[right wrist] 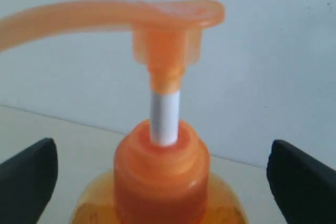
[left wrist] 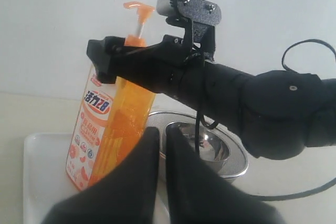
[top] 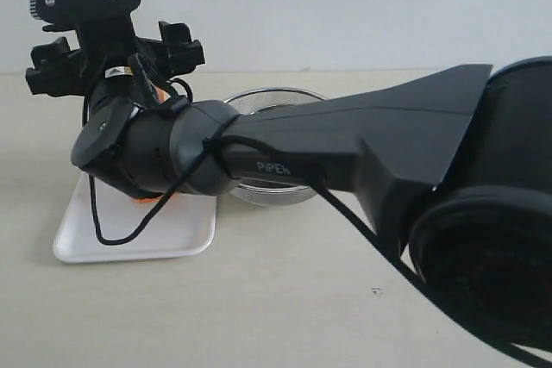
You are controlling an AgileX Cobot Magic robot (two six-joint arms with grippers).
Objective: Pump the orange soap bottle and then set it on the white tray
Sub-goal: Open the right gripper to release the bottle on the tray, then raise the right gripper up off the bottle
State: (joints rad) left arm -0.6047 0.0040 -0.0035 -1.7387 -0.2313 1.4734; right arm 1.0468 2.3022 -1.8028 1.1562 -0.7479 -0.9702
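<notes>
Two jaws of the right gripper [right wrist: 165, 179], we are noting, are gaping astride the upright bottle [left wrist: 92, 124]; left gripper [left wrist: 161, 141] clenched empty.

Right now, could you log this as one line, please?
orange soap bottle upright on white tray | right hand open around neck | left hand shut

Tall translucent orange bottle [left wrist: 107, 129], rectangular, white-and-red label on one side, pump head raised on bare white stem. Upright between the wide-spread fingers of the right gripper [right wrist: 165, 174], neck clear of both. Base resting on white tray [left wrist: 39, 171], flat with shallow rim, beneath that gripper.
</notes>
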